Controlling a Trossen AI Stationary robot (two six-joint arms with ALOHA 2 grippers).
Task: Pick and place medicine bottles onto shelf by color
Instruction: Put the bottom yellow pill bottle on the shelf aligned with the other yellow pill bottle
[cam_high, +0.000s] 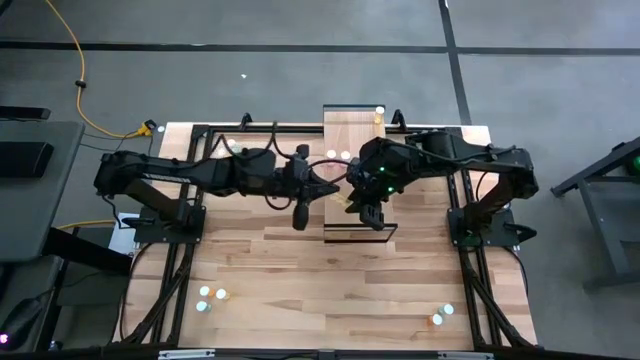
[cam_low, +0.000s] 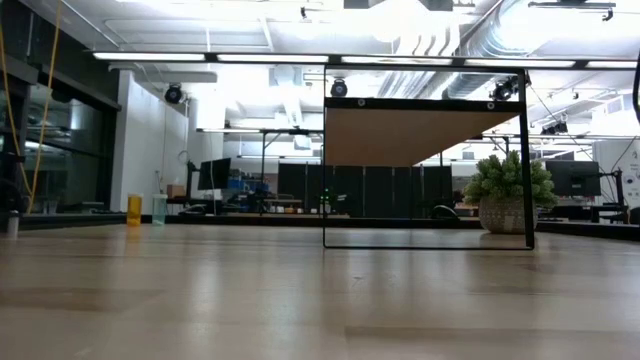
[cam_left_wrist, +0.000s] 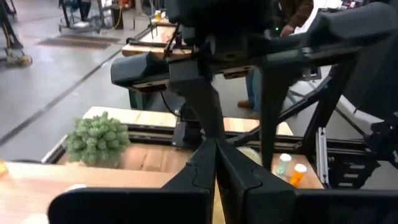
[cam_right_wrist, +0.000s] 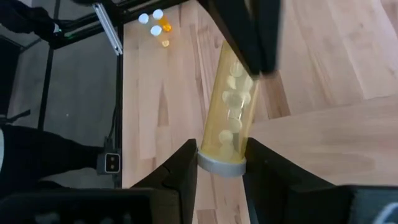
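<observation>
My right gripper (cam_right_wrist: 221, 177) is over the shelf (cam_high: 358, 130) in the middle of the table and is shut on a clear yellow bottle (cam_right_wrist: 231, 106) with white pills inside. My left gripper (cam_left_wrist: 215, 163) is shut and level, beside the right one (cam_high: 336, 190). Its dark fingers (cam_right_wrist: 258, 37) cross the bottle's far end in the right wrist view. Two white-capped bottles (cam_high: 337, 155) and a yellow one (cam_high: 380, 112) stand on the shelf board. In the low view the shelf (cam_low: 420, 135) shows as a dark frame under a board, with no gripper in sight. My right gripper pinches the yellow bottle at its grey cap end (cam_right_wrist: 219, 163) between its two fingers (cam_right_wrist: 185, 168). The bottle points away from the gripper, along the fingers, and is lifted clear above the wood. My left gripper overlaps the bottle's far end; I cannot tell whether it touches.
Three small bottles (cam_high: 205, 297) stand near the table's near left corner, and also show in the right wrist view (cam_right_wrist: 155, 18). Two more (cam_high: 442, 315) stand near the near right corner. A yellow and a pale bottle (cam_low: 145, 208) show in the low view. A plant (cam_low: 505, 195) stands on the table.
</observation>
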